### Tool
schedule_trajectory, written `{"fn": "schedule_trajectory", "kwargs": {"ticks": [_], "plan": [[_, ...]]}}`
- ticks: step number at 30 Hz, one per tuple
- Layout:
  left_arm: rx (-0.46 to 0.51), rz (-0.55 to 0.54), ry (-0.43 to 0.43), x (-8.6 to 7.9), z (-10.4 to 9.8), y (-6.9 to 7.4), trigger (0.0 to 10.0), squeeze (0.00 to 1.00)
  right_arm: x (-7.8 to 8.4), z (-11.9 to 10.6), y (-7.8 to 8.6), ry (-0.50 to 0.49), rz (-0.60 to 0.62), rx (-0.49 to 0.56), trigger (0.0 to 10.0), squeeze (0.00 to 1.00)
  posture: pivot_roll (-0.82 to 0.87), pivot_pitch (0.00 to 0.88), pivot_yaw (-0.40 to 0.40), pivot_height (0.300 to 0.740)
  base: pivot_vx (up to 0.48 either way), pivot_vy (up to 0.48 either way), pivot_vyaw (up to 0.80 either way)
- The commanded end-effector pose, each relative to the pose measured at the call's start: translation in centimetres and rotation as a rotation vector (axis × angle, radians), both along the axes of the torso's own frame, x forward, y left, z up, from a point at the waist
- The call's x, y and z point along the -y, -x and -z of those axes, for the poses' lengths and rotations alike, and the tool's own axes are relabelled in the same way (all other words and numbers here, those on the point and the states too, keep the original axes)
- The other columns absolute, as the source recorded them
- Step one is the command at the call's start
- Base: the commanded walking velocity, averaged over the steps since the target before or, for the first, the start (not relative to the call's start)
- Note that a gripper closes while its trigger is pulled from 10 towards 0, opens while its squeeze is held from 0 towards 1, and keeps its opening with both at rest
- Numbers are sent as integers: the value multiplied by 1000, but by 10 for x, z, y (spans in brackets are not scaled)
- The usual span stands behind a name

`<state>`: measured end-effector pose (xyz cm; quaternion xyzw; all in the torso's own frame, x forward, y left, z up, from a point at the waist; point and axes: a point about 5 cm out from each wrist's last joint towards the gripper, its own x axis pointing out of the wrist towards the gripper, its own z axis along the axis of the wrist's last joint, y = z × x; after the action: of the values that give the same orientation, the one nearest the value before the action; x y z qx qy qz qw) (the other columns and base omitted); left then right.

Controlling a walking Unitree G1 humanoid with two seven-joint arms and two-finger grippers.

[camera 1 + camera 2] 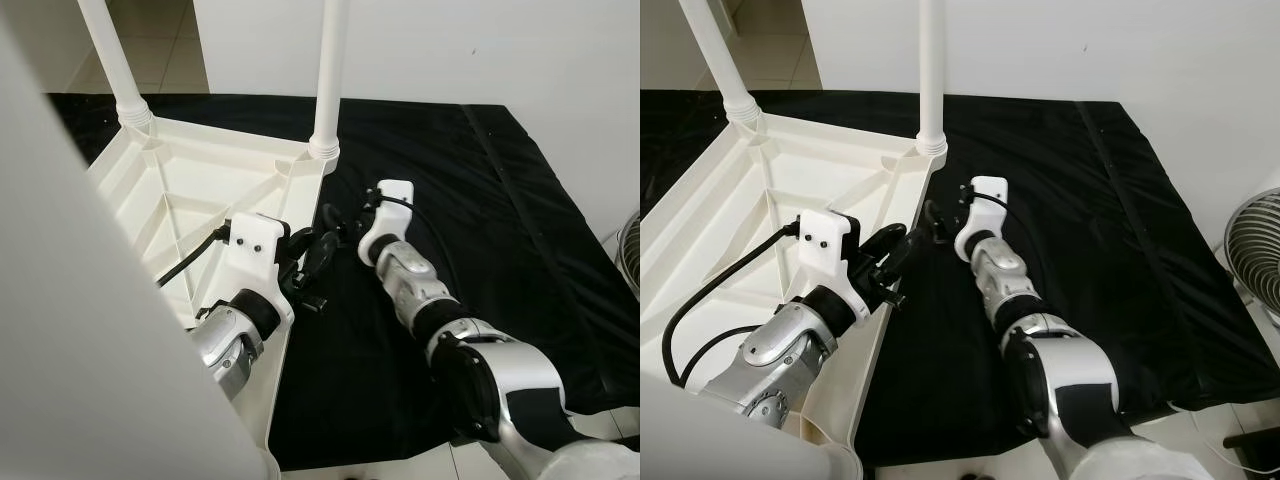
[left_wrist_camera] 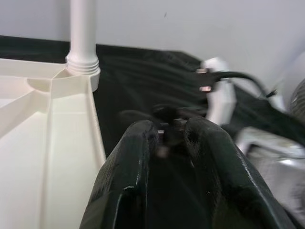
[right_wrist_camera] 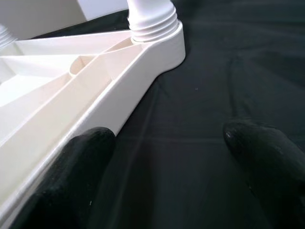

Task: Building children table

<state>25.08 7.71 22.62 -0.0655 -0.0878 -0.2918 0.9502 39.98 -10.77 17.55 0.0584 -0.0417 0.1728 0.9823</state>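
Note:
A white plastic children's table (image 1: 200, 190) lies upside down on a black mat (image 1: 480, 200). Two white legs stand screwed into its far corners, one (image 1: 328, 70) at the corner nearest my grippers and another (image 1: 110, 50) further left. A third leg (image 1: 80, 300) looms blurred at the near left. My left gripper (image 1: 315, 255) hovers at the table's right rim, its fingers narrowly apart with nothing between them. Facing it over the mat, my right gripper (image 1: 335, 222) is open beside the same rim, just below the corner leg's threaded socket (image 3: 152, 24).
The black mat spreads to the right of the table with free room. A white wall (image 1: 450, 50) closes the back. A fan (image 1: 1255, 245) stands at the right edge, and tiled floor (image 1: 170, 40) shows at the back left.

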Motion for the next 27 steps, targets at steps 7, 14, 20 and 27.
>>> {"fn": "schedule_trajectory", "kwargs": {"ticks": [7, 14, 20, 27], "plan": [[0, -22, -19, -2, 2, -12, 10000, 0, 13, 0, 7, -21, -32, 89, 10000, 0, 131, 153, 27, 740, 0, 0, 0], [9, 24, 8, 11, -4, -28, 10000, 0, 23, 4, 23, -24, -45, 185, 10000, 0, 41, 138, 82, 740, 0, 0, 0], [10, 62, 15, 22, -5, -36, 10000, 0, 32, 9, 35, -20, -2, 211, 10000, 0, -17, 130, 115, 740, 0, 0, 0], [14, 148, 48, 65, -21, -60, 10000, 0, 47, 28, 72, 2, 37, 218, 10000, 0, -72, 112, 155, 740, 0, 0, 0]]}}
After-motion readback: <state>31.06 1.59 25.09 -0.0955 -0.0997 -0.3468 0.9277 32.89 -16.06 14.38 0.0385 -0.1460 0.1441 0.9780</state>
